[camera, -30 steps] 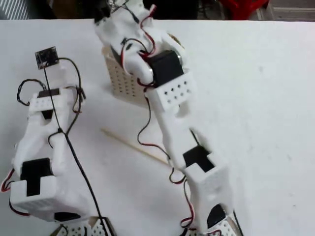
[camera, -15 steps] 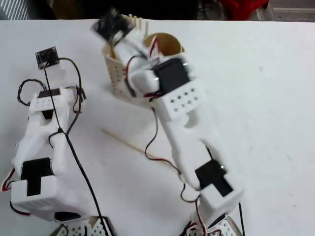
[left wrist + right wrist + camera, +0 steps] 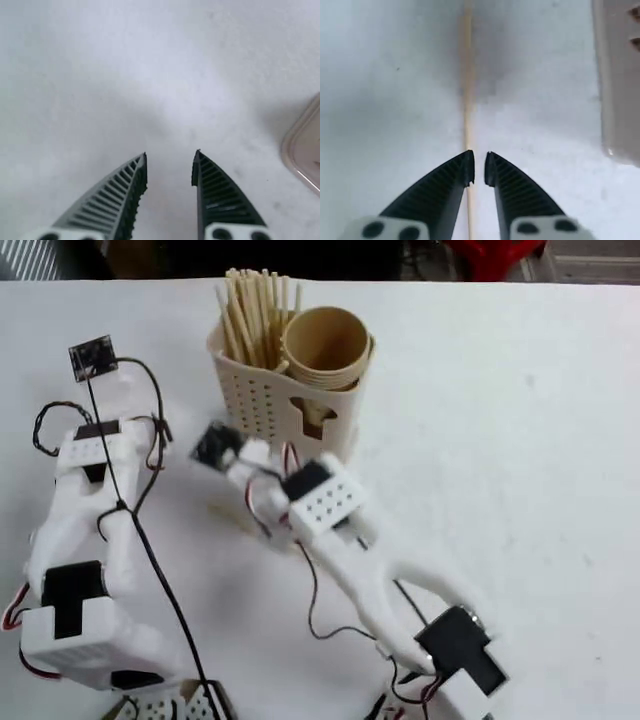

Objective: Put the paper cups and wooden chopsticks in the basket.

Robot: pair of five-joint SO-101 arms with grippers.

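White desk [image 3: 520, 440]: the basket [image 3: 262, 405] holds stacked paper cups [image 3: 325, 345] and bundled wooden chopsticks [image 3: 255, 305]. A loose chopstick [image 3: 466, 75] lies flat beneath your right jaws, which are narrowly parted and grip nothing. Your left jaws stand open above the desk.

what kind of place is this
Probably a robotics lab or workbench: left arm and right arm with exposed wires on a white table, plus a basket of chopsticks and paper cups.
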